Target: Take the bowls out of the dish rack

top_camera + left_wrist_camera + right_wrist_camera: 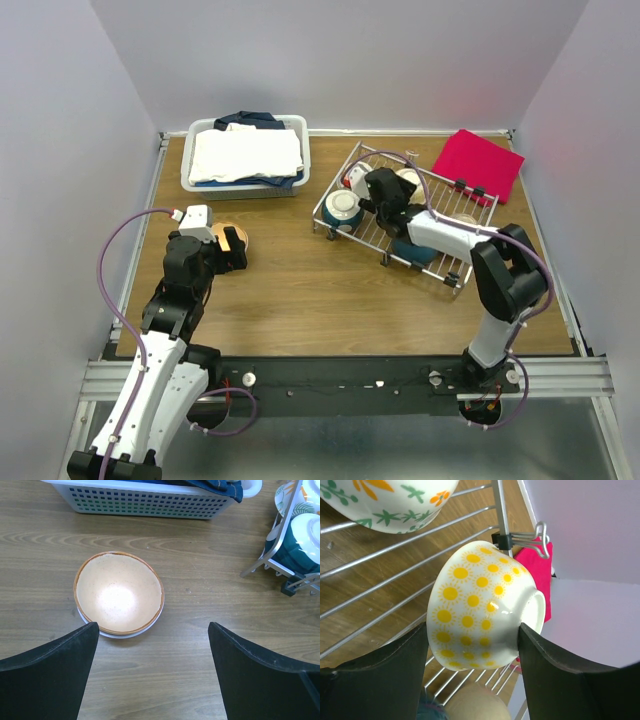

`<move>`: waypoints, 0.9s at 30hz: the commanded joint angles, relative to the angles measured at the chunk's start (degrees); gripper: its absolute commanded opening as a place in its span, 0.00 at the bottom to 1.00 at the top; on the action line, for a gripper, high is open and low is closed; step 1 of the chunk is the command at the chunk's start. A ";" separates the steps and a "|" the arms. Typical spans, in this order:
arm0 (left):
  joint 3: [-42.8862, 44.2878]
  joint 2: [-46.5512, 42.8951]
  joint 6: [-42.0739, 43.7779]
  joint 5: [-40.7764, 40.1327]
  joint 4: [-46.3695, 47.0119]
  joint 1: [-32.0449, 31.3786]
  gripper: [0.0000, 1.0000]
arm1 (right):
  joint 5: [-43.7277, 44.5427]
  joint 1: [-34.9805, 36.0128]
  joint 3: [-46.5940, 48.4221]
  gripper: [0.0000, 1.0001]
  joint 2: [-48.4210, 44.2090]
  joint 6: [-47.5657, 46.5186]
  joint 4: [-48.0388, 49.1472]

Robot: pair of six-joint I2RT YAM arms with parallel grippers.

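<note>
The silver wire dish rack [450, 215] stands at the back right. My right gripper [383, 192] reaches into it. In the right wrist view it [472, 627] is shut on a white bowl with yellow suns [480, 595], which lies tipped on its side between the fingers, above the wires. A floral bowl [385, 505] and a beige bowl [475, 705] sit beside it. An upside-down teal bowl with a white base [343, 207] is at the rack's left end. My left gripper [152, 627] is open and empty, just short of an orange-inside bowl [119, 592] stacked on a pale bowl on the table.
A white plastic bin of folded cloth [245, 155] stands at the back left, just beyond the stacked bowls. A red cloth [478, 165] lies behind the rack. The rack's corner and black clip [290, 587] show at the right in the left wrist view.
</note>
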 commanded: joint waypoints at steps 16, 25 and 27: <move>2.61 -0.08 -3.33 9.06 3.02 -0.27 0.99 | -32.49 0.71 4.21 0.48 -23.58 45.32 -13.89; 4.99 5.54 -11.60 17.95 12.16 -0.53 0.99 | -49.81 0.71 -2.38 0.48 -30.62 63.87 -1.77; 5.08 6.60 -14.40 19.88 15.15 -0.80 0.99 | -52.36 0.62 -5.02 0.48 -31.76 69.40 2.98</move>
